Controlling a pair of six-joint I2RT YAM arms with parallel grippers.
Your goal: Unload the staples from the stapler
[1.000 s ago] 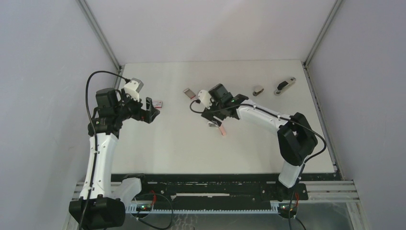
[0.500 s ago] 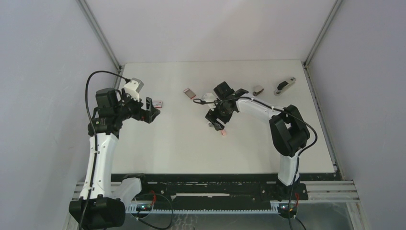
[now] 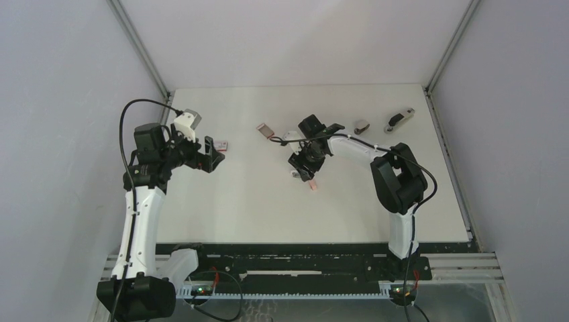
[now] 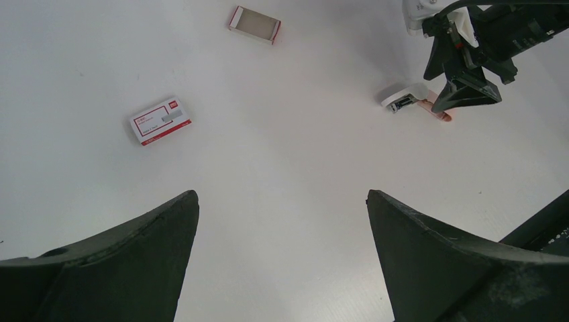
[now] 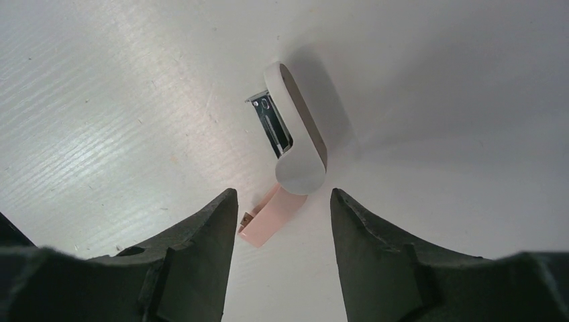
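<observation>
On the white table [image 3: 255,215] the left hand [image 4: 282,201] hangs spread fully wide, holding nothing. The right hand [image 5: 282,201] is partly open over the stapler [image 5: 302,144], which lies swung open at mid-table. Its fingers flank the pink base without gripping. Whether the staples sit in its metal channel cannot be told.

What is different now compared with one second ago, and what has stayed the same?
The right arm turned its wrist and drew its elbow in toward the left. The right gripper now hangs over the stapler, its jaws narrower but holding nothing. The stapler, the two small boxes and the open left gripper stayed where they were.
</observation>
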